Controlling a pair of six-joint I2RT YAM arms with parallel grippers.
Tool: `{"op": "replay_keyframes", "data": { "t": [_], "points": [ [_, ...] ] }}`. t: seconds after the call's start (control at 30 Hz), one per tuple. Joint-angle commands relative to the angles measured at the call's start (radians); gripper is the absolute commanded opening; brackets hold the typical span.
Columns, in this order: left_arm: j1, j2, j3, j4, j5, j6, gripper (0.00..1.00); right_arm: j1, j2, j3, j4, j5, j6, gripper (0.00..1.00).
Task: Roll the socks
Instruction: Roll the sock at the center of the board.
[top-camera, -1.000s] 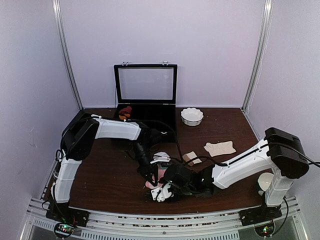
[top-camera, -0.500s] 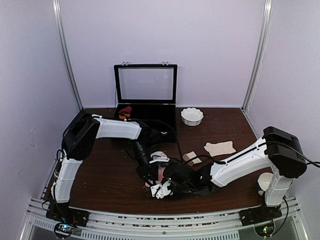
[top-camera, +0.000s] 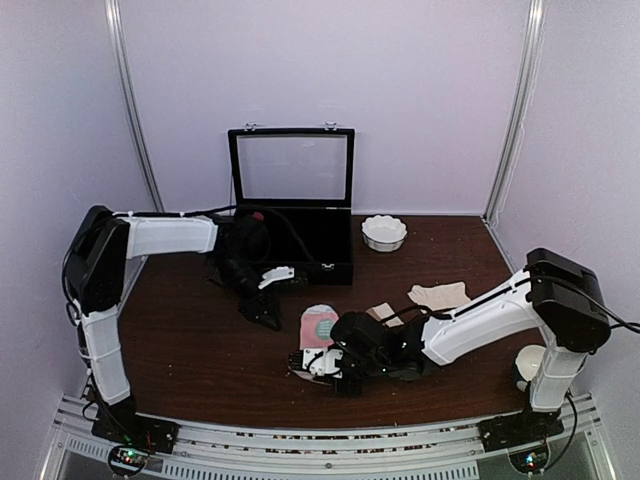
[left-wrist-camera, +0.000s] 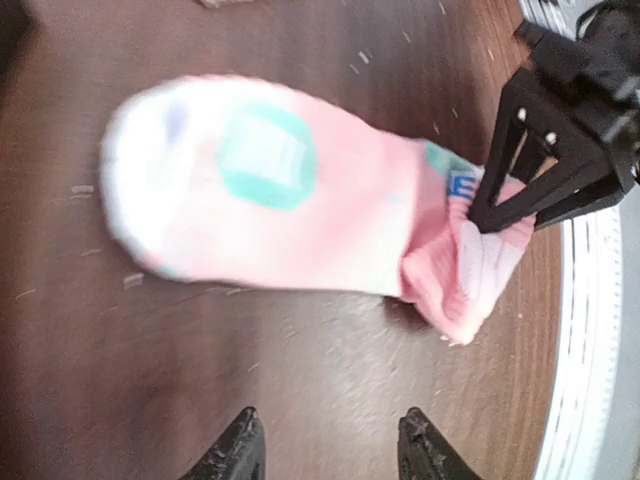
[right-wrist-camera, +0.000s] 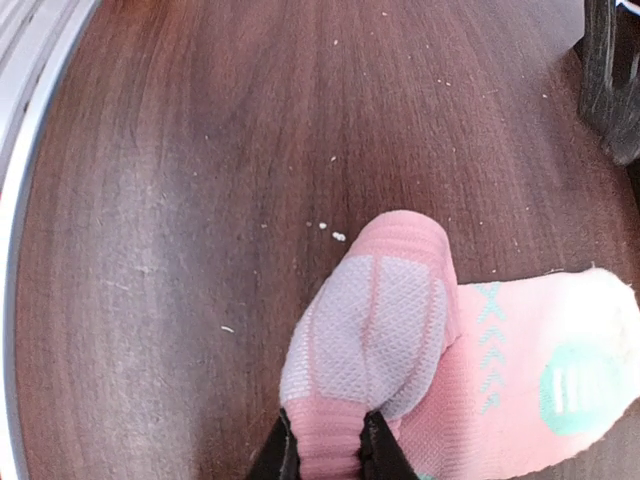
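Clamps the pink sock's (top-camera: 319, 326) rolled near end in the right gripper (top-camera: 318, 362), in front of the black case (top-camera: 320, 272). Holds the left gripper (top-camera: 266, 313) spread and empty, nearer the case, apart from the sock. Cream sock (top-camera: 440, 296): right of the case.

Long sock (top-camera: 319, 325) left of short sock (top-camera: 440, 296) — box (top-camera: 330, 268) behind.
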Motion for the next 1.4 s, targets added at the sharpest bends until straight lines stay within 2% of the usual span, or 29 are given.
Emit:
{"op": "replay_keyframes", "data": {
  "t": [0.0, 0.2, 0.27, 0.43, 0.53, 0.63, 0.7, 0.83, 1.2, 1.27, 1.37],
  "points": [
    [0.008, -0.132, -0.108, 0.172, 0.006, -0.039, 0.47, -0.039, 0.035, -0.041, -0.041, -0.209, 0.18, 0.0],
    [0.009, -0.17, -0.18, 0.129, 0.095, 0.04, 0.48, -0.169, 0.081, -0.017, -0.044, -0.404, 0.341, 0.0],
    [0.005, -0.188, -0.219, 0.137, 0.115, 0.066, 0.54, -0.219, 0.104, -0.008, -0.023, -0.469, 0.429, 0.0],
    [-0.038, -0.232, -0.268, 0.184, 0.085, 0.094, 0.54, -0.292, 0.164, 0.008, 0.009, -0.573, 0.601, 0.0],
    [-0.107, -0.222, -0.267, 0.215, 0.007, 0.092, 0.48, -0.315, 0.207, 0.017, 0.008, -0.608, 0.687, 0.0],
    [-0.162, -0.194, -0.251, 0.251, -0.054, 0.093, 0.38, -0.343, 0.231, -0.014, 0.109, -0.666, 0.81, 0.0],
    [-0.189, -0.153, -0.209, 0.252, -0.078, 0.095, 0.37, -0.361, 0.257, -0.008, 0.121, -0.694, 0.858, 0.0],
    [-0.224, -0.063, -0.109, 0.22, -0.122, 0.106, 0.38, -0.374, 0.297, 0.019, 0.058, -0.711, 0.869, 0.0],
    [-0.242, 0.073, -0.001, 0.104, -0.174, 0.19, 0.38, -0.389, 0.306, 0.039, 0.028, -0.731, 0.815, 0.0],
    [-0.241, 0.093, 0.012, 0.088, -0.181, 0.19, 0.32, -0.389, 0.306, 0.048, 0.015, -0.732, 0.797, 0.0],
    [-0.242, 0.138, 0.053, 0.046, -0.179, 0.177, 0.1, -0.389, 0.297, 0.051, 0.007, -0.722, 0.776, 0.0]
  ]
}}
